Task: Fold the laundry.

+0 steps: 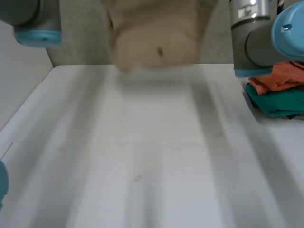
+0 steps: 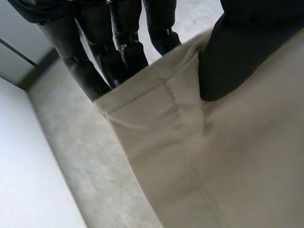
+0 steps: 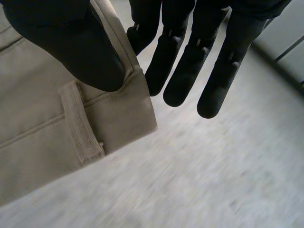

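The beige woven trousers (image 1: 156, 38) are hanging above the far edge of the white table (image 1: 152, 156), held up between both arms. The black left hand (image 2: 237, 52) is pinching their upper edge, with the thumb pressing on the front beside a seam and the fingers (image 2: 102, 61) running straight down behind the cloth. The black right hand (image 3: 71, 42) is clamping the waistband corner next to a belt loop under its thumb, its fingers (image 3: 185, 71) lying straight and close together just beside that corner. A crumpled orange cloth (image 1: 280, 76) is lying on a green cloth (image 1: 275, 102) at the table's right edge
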`<state>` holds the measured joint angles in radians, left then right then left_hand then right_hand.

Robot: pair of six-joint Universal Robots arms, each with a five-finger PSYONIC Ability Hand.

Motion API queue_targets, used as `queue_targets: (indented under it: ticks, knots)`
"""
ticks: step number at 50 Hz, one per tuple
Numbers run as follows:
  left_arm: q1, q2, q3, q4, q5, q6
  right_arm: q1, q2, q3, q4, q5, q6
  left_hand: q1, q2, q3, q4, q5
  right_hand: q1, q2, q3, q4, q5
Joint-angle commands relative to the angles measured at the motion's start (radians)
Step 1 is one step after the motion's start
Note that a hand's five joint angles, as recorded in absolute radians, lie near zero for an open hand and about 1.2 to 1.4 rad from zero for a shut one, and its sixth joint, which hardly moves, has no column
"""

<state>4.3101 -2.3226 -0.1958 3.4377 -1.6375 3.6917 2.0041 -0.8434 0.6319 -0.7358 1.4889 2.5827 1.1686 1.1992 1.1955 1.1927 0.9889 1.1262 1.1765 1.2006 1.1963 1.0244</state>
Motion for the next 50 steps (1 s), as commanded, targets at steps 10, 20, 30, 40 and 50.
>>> queue_targets:
  ticks: [10, 20, 30, 40, 50]
  knots:
    - [0.005, 0.239, -0.798, -0.064, -0.004, -0.102, -0.005, -0.069, 0.388, 0.127, -0.216, 0.112, 0.228, 0.197, 0.201, 0.204, 0.233, 0.27, 0.22, 0.196, 0.2, 0.197]
    - [-0.041, 0.166, -1.1, -0.12, -0.088, -0.03, -0.002, 0.064, 0.58, 0.311, -0.248, 0.064, 0.228, 0.197, 0.201, 0.204, 0.233, 0.27, 0.22, 0.196, 0.2, 0.197]
    - [-0.056, 0.287, -1.226, -0.343, -0.137, 0.036, -0.002, -0.061, 0.661, 0.808, -0.127, -0.157, 0.228, 0.197, 0.201, 0.204, 0.233, 0.27, 0.22, 0.196, 0.2, 0.197]
    - [-0.138, 0.394, -1.324, -0.685, -0.13, 0.076, 0.015, -0.259, 0.755, 1.24, -0.033, -0.217, 0.228, 0.197, 0.201, 0.204, 0.233, 0.27, 0.22, 0.196, 0.2, 0.197]
    - [-0.167, 0.384, -1.292, -0.703, -0.094, 0.077, -0.019, -0.263, 0.828, 1.244, -0.035, -0.269, -0.994, -1.025, -1.021, -1.018, -0.989, 0.27, 0.22, 0.196, 0.2, 0.197]
